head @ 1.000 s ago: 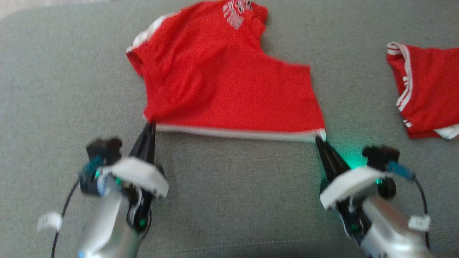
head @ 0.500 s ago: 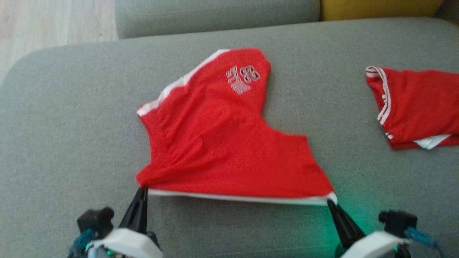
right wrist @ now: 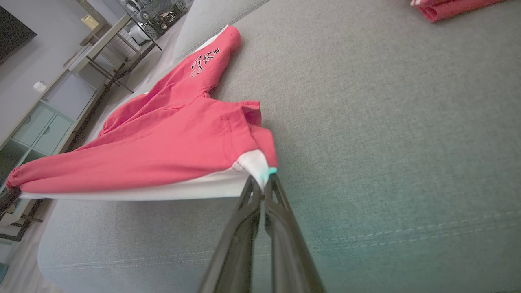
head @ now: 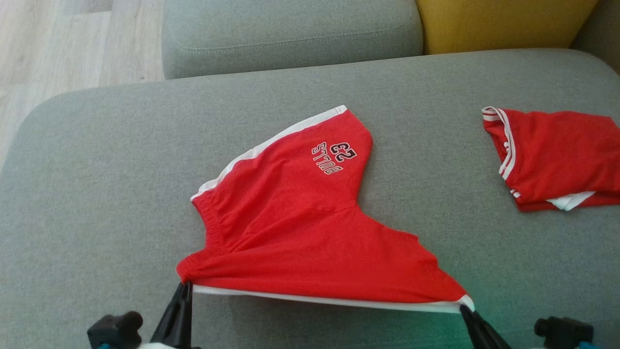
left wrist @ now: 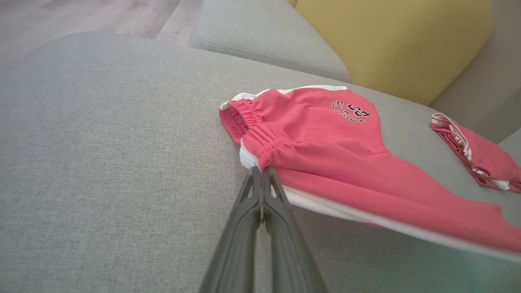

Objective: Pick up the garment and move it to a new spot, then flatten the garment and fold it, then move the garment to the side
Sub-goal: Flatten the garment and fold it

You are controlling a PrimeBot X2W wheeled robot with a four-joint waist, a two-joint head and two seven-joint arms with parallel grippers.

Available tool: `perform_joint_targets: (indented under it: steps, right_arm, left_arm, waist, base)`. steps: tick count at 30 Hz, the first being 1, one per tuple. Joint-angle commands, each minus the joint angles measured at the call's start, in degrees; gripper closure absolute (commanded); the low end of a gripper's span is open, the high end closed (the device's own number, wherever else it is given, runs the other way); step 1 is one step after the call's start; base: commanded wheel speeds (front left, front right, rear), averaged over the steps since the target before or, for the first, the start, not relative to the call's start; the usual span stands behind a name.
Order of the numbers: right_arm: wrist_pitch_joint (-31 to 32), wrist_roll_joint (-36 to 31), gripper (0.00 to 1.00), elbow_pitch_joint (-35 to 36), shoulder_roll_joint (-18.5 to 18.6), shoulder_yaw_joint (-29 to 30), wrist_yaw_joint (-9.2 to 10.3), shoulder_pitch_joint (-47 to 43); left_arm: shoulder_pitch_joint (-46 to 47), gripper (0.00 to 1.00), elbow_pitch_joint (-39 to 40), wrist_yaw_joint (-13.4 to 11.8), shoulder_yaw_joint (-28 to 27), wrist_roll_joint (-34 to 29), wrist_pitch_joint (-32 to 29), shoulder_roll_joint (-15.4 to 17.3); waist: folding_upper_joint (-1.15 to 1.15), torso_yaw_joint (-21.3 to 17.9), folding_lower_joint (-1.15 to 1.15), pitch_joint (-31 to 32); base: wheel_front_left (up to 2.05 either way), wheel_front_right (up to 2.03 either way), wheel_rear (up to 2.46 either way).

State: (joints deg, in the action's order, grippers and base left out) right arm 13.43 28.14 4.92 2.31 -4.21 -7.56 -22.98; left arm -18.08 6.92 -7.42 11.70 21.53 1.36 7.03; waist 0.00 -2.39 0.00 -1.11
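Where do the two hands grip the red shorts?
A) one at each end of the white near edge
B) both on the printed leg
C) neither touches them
A: the left hand and the right hand each pinch one end of the white edge of the red shorts.

Cut off at the bottom edge of the head view: left gripper (head: 185,287) and right gripper (head: 466,311), all but the dark finger ends. Hidden inside each clamped pair of fingers: a pinched corner of the red shorts (head: 300,232). Hidden too: the shorts' underside. Lost past the right edge of the left wrist view: the far end of the white hem. Sliced by the right edge in the head and left wrist views, and by the top edge in the right wrist view: second red garment (head: 557,155), kind impossible to tell. Cropped at the top: yellow cushion (head: 499,24). Skewed and too small to read from the right wrist: the shorts' lettering (right wrist: 202,61). Blurred beyond the sofa (right wrist: 366,122) there: shelving (right wrist: 44,122), contents indistinct.
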Motion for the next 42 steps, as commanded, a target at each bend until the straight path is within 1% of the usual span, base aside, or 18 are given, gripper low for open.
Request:
perform_joint_targets:
  steps: [1, 5, 9, 12, 15, 16, 21, 22, 25, 33, 36, 41, 42]
  right_arm:
    - [0.76, -0.71, 1.00, 2.97, 1.15, 2.08, 0.08, 0.88]
    - [2.09, -1.45, 1.00, 4.22, 0.91, 2.40, 0.08, 1.95]
    - [2.86, -2.31, 1.00, 3.82, 1.22, 1.87, 0.08, 5.66]
    - [2.49, -2.42, 1.00, 2.52, 2.39, 1.62, 0.08, 10.49]
    - [2.00, -2.17, 1.00, 0.01, 4.30, 0.90, 0.08, 17.21]
    - [1.69, -1.96, 1.00, -2.29, 6.27, 0.37, 0.08, 21.82]
    - [0.83, -0.46, 1.00, -8.91, 11.04, -2.05, 0.08, 34.23]
    - [0.06, 0.34, 1.00, -12.15, 12.37, -3.19, 0.08, 39.29]
    - [-0.78, 1.52, 1.00, -17.54, 13.89, -5.41, 0.08, 46.28]
    - [-3.22, 5.21, 1.00, -31.57, 15.71, -12.80, 0.08, 61.54]
    - [-4.73, 6.61, 1.00, -36.54, 15.91, -14.99, 0.08, 65.63]
    - [-7.71, 9.00, 1.00, -43.45, 15.26, -19.44, 0.08, 70.22]
    - [-8.30, 9.55, 1.00, -44.65, 15.02, -20.30, 0.08, 70.82]
  left_arm:
    - [1.47, 1.00, 2.92, -1.52, -4.20, 0.45, -0.10, 1.31]
    - [1.58, 1.00, 3.34, -1.39, -3.69, 0.81, -1.11, 1.30]
    - [4.10, 1.00, 2.49, -0.36, -2.37, 1.24, -2.72, 1.35]
    - [7.54, 1.00, 1.07, 0.36, -1.77, 1.33, -3.15, 1.27]
    - [11.57, 1.00, -0.58, 1.79, -1.08, 2.44, -3.74, 0.83]
    - [14.86, 1.00, -1.80, 2.94, -0.46, 3.22, -4.31, 0.48]
    - [23.61, 1.00, -5.91, 5.42, 0.29, 4.98, -5.09, -0.28]
    - [26.91, 1.00, -8.24, 6.35, 0.25, 6.17, -5.08, -0.78]
    - [31.58, 1.00, -12.11, 7.60, 0.42, 7.37, -4.69, -1.40]
    - [42.28, 1.00, -22.86, 10.44, 1.48, 9.70, -2.67, -2.77]
    - [45.25, 1.00, -26.97, 11.27, 1.85, 10.96, -1.71, -3.19]
    - [48.46, 1.00, -33.15, 12.16, 3.55, 11.67, -0.17, -3.62]
    - [48.92, 0.87, -34.23, 12.24, 3.92, 11.67, 0.08, -3.67]
  waist:
    - [0.00, 0.13, 0.00, 0.06]
    - [0.00, 0.37, 0.00, -0.10]
    - [0.00, 1.36, 0.00, -1.26]
    - [0.00, 2.13, 0.00, -3.02]
    - [0.00, 3.13, 0.00, -5.35]
    - [0.00, 4.30, 0.00, -7.12]
    - [0.00, 7.02, 0.00, -12.39]
    - [0.00, 8.10, 0.00, -14.02]
    - [0.00, 9.62, 0.00, -16.04]
    - [0.00, 13.10, 0.00, -19.74]
    - [0.00, 14.02, 0.00, -20.54]
    - [0.00, 14.38, 0.00, -21.00]
    - [0.00, 14.34, 0.00, -21.05]
  base:
    - [0.00, 0.00, 0.00]
    - [0.00, 0.00, 0.00]
    - [0.00, 0.00, 0.00]
    - [0.00, 0.00, 0.00]
    - [0.00, 0.00, 0.00]
    - [0.00, 0.00, 0.00]
    - [0.00, 0.00, 0.00]
    - [0.00, 0.00, 0.00]
    - [0.00, 0.00, 0.00]
    - [0.00, 0.00, 0.00]
    - [0.00, 0.00, 0.00]
    - [0.00, 0.00, 0.00]
    - [0.00, 0.00, 0.00]
